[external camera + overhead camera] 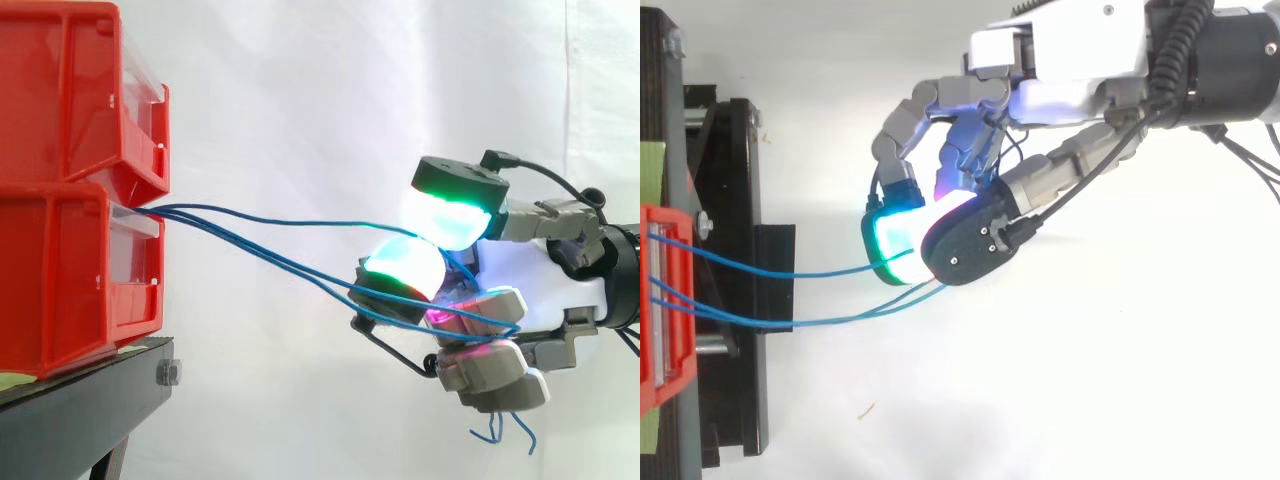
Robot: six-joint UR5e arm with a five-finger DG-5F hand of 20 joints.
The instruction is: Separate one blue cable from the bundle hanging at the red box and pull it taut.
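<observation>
Side view: we see two stacked red plastic bins [70, 190] on a black stand [90, 390] at the left. From the gap between them, thin blue cables [260, 240] run rightward, sagging slightly, to the robot's grey and white hand [520, 275]. We find the hand curled around the cables, its green-glowing fingertips [405, 265] pinching one of them; loose cable ends [500, 430] dangle beneath. From above, a single blue cable [790, 273] runs apart from the other two.
</observation>
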